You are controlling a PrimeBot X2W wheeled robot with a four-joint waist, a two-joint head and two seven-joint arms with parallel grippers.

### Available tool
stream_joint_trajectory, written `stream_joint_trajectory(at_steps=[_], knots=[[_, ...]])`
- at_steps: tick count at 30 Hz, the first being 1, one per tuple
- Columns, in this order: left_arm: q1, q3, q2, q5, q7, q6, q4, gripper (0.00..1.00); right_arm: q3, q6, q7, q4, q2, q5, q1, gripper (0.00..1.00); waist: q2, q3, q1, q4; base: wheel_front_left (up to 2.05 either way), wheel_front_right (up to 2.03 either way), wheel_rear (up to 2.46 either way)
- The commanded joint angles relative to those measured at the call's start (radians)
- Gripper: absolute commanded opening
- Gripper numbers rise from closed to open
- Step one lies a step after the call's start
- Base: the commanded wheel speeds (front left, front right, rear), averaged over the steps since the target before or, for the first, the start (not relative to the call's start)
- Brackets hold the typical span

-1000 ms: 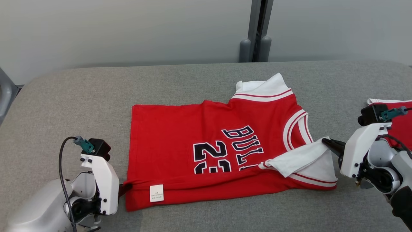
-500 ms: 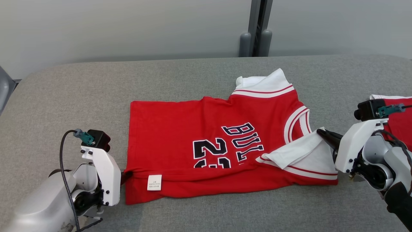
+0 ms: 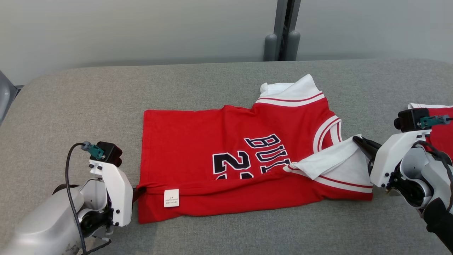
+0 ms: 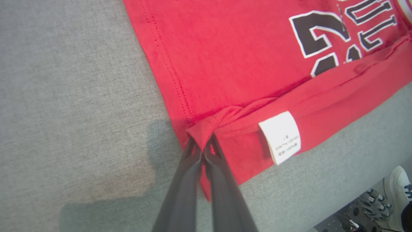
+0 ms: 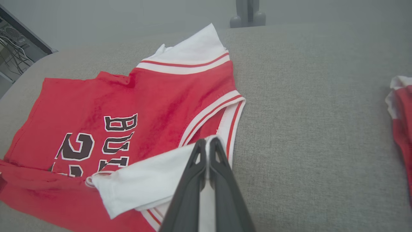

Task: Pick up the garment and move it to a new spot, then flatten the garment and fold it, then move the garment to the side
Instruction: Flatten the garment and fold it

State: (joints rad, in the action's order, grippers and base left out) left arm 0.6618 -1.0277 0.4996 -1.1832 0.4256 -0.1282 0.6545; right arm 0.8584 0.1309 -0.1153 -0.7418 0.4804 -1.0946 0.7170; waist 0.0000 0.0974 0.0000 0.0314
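Red cloth, a shirt (image 3: 212, 134), is spread midway on the grey padded surface (image 3: 78, 102), its near edge turned over the print (image 3: 251, 157). Its near left hem corner (image 4: 201, 132) is pinched by the left gripper (image 4: 202, 145), fingers closed on it. Its white right sleeve (image 3: 329, 163) is pinched likewise by the right gripper (image 5: 207, 143). Folding seems in hand. Next, both held edges should be let go where they are.

It looks like a lab: a grey fabric-padded tabletop (image 3: 226, 85), a bare pale grey wall (image 3: 141, 32), a grey metal post (image 3: 283, 32) (loose cables (image 5: 14, 58) trail nearby).
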Motion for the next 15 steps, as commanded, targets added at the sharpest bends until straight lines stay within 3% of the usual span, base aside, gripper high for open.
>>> stream_joint_trajectory(at_steps=[1,7,8,9,15], knots=[[0.021,-0.004,0.006,-0.007,-0.011,-0.003,0.009,0.0,0.006,0.0,0.013,-0.01,0.001,-0.011,0.014,0.0,0.0,0.0,0.0,-0.001,0.0,0.0,0.0],[0.028,-0.015,-0.004,-0.014,-0.042,-0.003,0.03,0.0,0.022,0.0,0.028,-0.038,-0.004,-0.031,0.02,0.0,0.0,-0.003,0.0,-0.002,0.0,0.0,0.0],[0.033,-0.016,-0.005,-0.009,-0.056,-0.003,0.038,0.36,0.027,0.0,0.036,-0.038,-0.006,-0.029,0.025,0.04,0.0,-0.003,0.0,-0.001,0.0,0.0,0.0],[0.039,-0.013,-0.007,-0.004,-0.07,-0.003,0.053,1.0,0.03,0.0,0.041,-0.04,-0.009,-0.03,0.028,1.0,0.0,-0.003,0.0,-0.001,0.0,0.0,0.0],[0.053,-0.028,-0.022,-0.003,-0.091,-0.002,0.099,1.0,0.043,0.0,0.09,-0.07,-0.021,-0.043,0.038,1.0,0.0,-0.011,0.0,0.001,0.0,0.0,0.0]])
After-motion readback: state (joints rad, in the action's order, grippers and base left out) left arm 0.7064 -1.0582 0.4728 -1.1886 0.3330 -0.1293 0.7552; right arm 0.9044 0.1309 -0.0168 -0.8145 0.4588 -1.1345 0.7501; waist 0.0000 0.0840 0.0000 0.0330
